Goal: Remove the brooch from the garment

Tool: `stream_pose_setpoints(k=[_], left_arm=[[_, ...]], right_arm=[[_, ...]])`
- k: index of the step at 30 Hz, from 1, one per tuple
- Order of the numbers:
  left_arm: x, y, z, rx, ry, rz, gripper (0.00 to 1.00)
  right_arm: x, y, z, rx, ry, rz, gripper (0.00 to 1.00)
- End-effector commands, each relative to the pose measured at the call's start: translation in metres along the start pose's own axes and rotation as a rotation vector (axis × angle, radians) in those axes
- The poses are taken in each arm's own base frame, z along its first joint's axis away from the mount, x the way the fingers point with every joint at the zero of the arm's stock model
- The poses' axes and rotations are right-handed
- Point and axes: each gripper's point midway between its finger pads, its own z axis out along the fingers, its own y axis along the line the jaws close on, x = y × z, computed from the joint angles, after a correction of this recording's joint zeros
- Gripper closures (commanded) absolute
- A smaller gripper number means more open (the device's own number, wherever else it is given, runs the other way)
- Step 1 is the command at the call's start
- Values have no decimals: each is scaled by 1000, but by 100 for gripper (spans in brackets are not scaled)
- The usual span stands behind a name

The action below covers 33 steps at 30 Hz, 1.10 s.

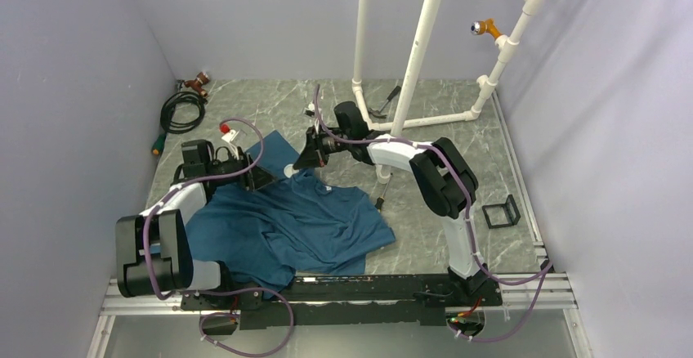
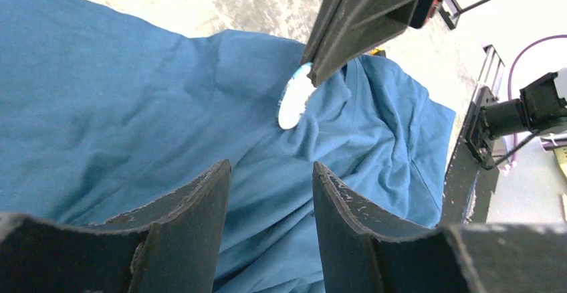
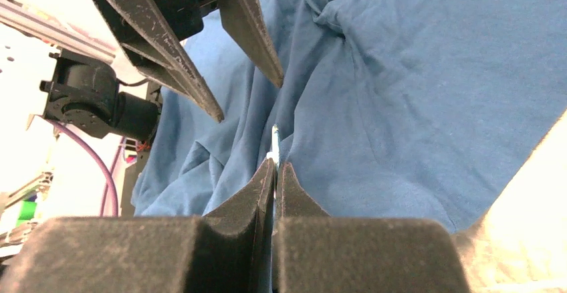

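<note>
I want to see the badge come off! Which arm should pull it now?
Right. The right claw is shut on the brooch; the left claw hangs open above the garment, holding nothing.

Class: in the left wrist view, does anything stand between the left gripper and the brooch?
No object blocks the line from the open left gripper to the brooch; only folds of the garment lie beneath it. But the right gripper is shut on the brooch's upper edge, covering that side.
</note>
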Motion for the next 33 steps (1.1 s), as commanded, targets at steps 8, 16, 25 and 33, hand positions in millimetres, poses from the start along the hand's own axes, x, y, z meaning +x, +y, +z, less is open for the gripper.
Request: stream_pose_setpoints(k=[8, 16, 25, 33], left_arm=[[-19, -18, 20, 128, -46, 66, 46], [-18, -17, 35, 126, -17, 29, 63], [-16, -27, 33, 171, -12, 33, 100], [-10, -29, 31, 180, -14, -32, 100]], right_arm=[[-16, 19, -2, -48, -35, -22, 100], [-19, 23, -2, -82, -26, -33, 100], [-17, 29, -3, -122, -8, -29, 93], [-3, 29, -6, -132, 25, -31, 76]])
